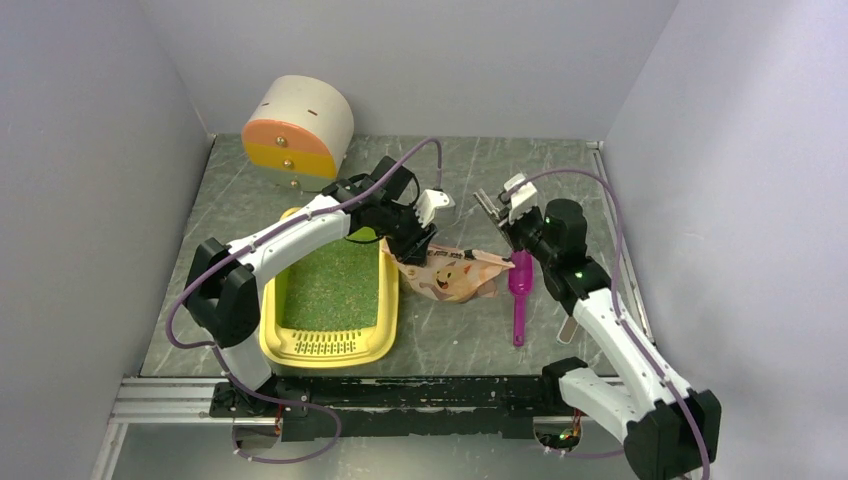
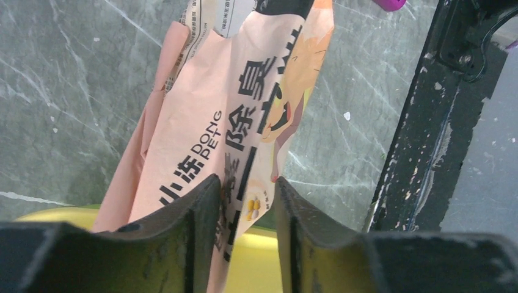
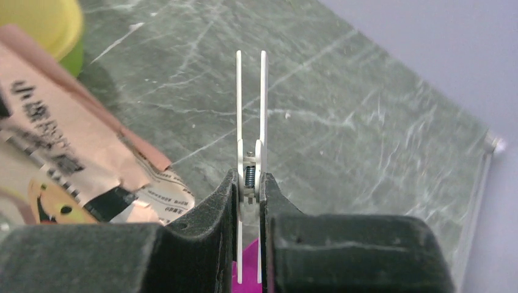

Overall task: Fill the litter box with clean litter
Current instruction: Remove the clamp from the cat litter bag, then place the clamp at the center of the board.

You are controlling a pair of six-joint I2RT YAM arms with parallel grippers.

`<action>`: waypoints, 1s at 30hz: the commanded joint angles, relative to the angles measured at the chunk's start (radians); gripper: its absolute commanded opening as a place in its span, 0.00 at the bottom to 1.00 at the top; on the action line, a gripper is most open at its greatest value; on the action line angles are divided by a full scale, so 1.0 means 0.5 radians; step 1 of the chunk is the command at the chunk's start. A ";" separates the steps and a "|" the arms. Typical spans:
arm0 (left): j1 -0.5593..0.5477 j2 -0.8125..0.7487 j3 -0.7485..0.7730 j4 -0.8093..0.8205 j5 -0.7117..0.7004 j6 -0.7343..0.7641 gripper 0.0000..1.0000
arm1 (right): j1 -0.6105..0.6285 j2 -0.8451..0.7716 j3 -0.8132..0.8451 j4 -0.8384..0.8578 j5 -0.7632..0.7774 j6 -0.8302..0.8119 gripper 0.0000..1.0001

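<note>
1. Nearest, in the lower left of the top view, the litter box (image 1: 270,335) lies lengthways on the grey table (image 1: 450,345), its slotted grille end toward the arm bases. The clean litter (image 1: 335,280) covers its floor. The left arm crosses above its far left corner and hides the rim there.
2. Lower right of centre, a magenta scoop (image 1: 519,295) lies flat on the table, well apart from the box.
3. Between the box and the scoop lies a crumpled pink-beige bag (image 1: 455,280). Its left end is raised beside the box's far right corner.
4. The left gripper (image 2: 247,189) is at that raised end. Its fingers stand a little apart with the bag between them, above the yellow rim. I cannot tell whether they press it.
5. Just above centre, the right gripper (image 3: 248,183) is pressed together on a white spring clip (image 3: 263,91), whose thin plates stick out over bare table.
6. Farthest, upper left, a white cylinder with an orange end (image 1: 298,128) stands by the back wall.
7. The bag's mouth is hidden in every view, and its print is cut off at the frame edges.
</note>
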 commanded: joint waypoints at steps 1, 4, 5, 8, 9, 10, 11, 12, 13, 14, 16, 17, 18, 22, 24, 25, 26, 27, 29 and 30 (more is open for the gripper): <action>-0.020 -0.075 -0.018 0.062 0.012 -0.040 0.45 | -0.045 0.247 0.119 0.128 0.384 0.606 0.00; -0.020 -0.110 -0.035 0.096 0.013 -0.053 0.49 | -0.108 0.495 0.242 0.071 0.487 0.871 0.00; -0.020 -0.125 -0.042 0.112 0.009 -0.061 0.50 | -0.147 0.575 0.287 0.056 0.487 0.947 0.00; -0.018 -0.175 -0.094 0.207 -0.001 -0.101 0.53 | -0.302 0.780 0.436 -0.014 0.443 1.147 0.02; -0.018 -0.183 -0.107 0.239 0.001 -0.111 0.53 | -0.391 0.847 0.476 -0.018 0.382 1.217 0.02; -0.019 -0.185 -0.108 0.255 0.008 -0.123 0.54 | -0.459 0.898 0.493 -0.010 0.322 1.278 0.03; -0.019 -0.185 -0.106 0.265 0.006 -0.128 0.55 | -0.529 0.939 0.502 0.002 0.264 1.341 0.03; -0.018 -0.185 -0.101 0.268 0.008 -0.133 0.56 | -0.591 0.978 0.505 0.014 0.183 1.397 0.03; -0.018 -0.189 -0.096 0.268 0.008 -0.135 0.58 | -0.677 1.016 0.500 0.025 0.144 1.449 0.04; -0.018 -0.195 -0.096 0.274 0.021 -0.138 0.59 | -0.739 1.048 0.495 0.033 0.104 1.499 0.04; -0.020 -0.211 -0.110 0.308 0.071 -0.138 0.66 | -0.835 1.114 0.468 0.074 0.023 1.547 0.06; -0.017 -0.215 -0.116 0.319 0.086 -0.137 0.69 | -0.873 1.146 0.453 0.108 -0.029 1.557 0.07; -0.018 -0.219 -0.122 0.333 0.086 -0.148 0.70 | -0.903 1.185 0.446 0.131 -0.048 1.580 0.07; -0.017 -0.210 -0.143 0.355 0.080 -0.155 0.71 | -0.962 1.361 0.474 0.196 -0.076 1.611 0.08; -0.019 -0.194 -0.141 0.349 0.076 -0.146 0.71 | -0.977 1.447 0.498 0.223 -0.076 1.625 0.09; -0.016 -0.185 -0.135 0.339 0.070 -0.142 0.71 | -0.980 1.494 0.512 0.224 -0.074 1.626 0.09; -0.017 -0.177 -0.126 0.330 0.061 -0.138 0.70 | -0.983 1.543 0.527 0.266 -0.073 1.629 0.10; -0.018 -0.169 -0.115 0.325 0.048 -0.138 0.70 | -0.986 1.594 0.541 0.294 -0.094 1.632 0.10; -0.019 -0.159 -0.094 0.308 0.027 -0.131 0.71 | -0.989 1.719 0.604 0.294 -0.169 1.637 0.10; -0.018 -0.154 -0.083 0.301 0.024 -0.128 0.71 | -0.992 1.767 0.631 0.290 -0.229 1.642 0.10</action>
